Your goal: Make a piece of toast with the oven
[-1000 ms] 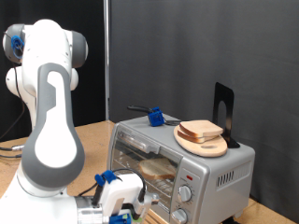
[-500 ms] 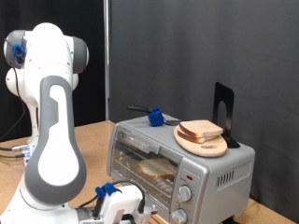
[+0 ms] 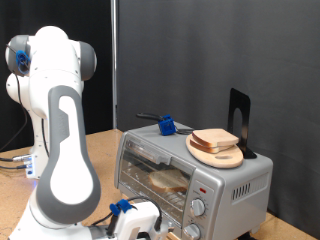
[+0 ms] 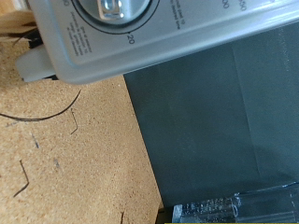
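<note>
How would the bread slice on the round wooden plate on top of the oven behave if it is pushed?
The bread slice looks thin and pale, so probably light and soft. It lies loose on the wooden plate atop the oven, so a push would likely slide it off. The hand is low at the oven's front.

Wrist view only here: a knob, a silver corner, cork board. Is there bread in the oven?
Observer: Yes. One slice lies on the rack inside the oven, visible through the glass in the exterior view.
Operator: Any other bread?
Observer: A stack sits on a round wooden plate on the oven's top.
Operator: Where are the jaws?
Observer: Low in front of the oven's door, at the exterior view's bottom edge.
</note>
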